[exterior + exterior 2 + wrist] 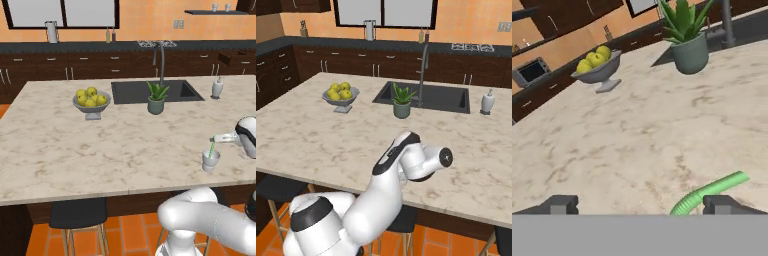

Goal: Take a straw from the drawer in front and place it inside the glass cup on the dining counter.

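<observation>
The glass cup (210,161) stands on the dining counter (100,150) near its front right edge. The light green straw (211,149) stands in the cup, and its top sticks out above the rim. My gripper (220,138) hovers just above and to the right of the cup, open and holding nothing. In the hand view the straw (712,191) rises beside the right fingertip (722,204), and the gripper (641,204) has its jaws wide apart over bare counter. A dark drawer (225,58) looks pulled out in the far cabinet row. In the right base view my arm (406,165) hides the cup.
A potted plant (156,98) stands in front of the inset sink (155,91) and its tap. A bowl of yellow fruit (91,102) sits to the left, and a soap dispenser (217,88) at the right. Stools (77,214) stand below the counter's front edge.
</observation>
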### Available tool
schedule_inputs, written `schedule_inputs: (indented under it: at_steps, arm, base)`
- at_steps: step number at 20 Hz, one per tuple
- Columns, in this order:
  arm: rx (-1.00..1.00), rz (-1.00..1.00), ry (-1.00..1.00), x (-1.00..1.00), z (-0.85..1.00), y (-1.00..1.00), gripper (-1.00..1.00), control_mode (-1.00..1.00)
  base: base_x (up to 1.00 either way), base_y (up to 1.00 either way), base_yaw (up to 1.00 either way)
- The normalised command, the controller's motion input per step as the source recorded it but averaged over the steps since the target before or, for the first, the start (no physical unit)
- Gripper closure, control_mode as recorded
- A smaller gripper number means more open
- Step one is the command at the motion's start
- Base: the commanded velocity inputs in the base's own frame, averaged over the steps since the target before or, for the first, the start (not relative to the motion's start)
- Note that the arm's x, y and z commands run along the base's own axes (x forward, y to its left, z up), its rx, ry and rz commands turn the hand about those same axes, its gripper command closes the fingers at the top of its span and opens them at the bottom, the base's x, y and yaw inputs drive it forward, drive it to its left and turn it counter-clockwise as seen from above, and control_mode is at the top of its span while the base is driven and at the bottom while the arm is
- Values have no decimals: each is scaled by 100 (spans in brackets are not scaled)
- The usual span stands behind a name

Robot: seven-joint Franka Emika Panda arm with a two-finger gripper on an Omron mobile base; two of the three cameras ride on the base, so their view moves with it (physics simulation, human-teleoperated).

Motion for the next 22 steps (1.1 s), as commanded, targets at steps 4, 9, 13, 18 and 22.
schedule_inputs:
  at_steps: [4,9,13,18,22]
  arm:
    - [-3,-15,29,0,48,0,-100,-100]
    - [-3,-11,33,0,59,17,-100,-100]
    - [-5,-6,33,-3,67,63,-100,-100]
    - [-10,-3,20,-10,44,97,-100,-100]
    - [-9,-6,0,-32,3,100,-100,-100]
  base:
    - [0,0,0]
    - [0,0,0]
    - [0,0,0]
    - [0,0,0]
    - [0,0,0]
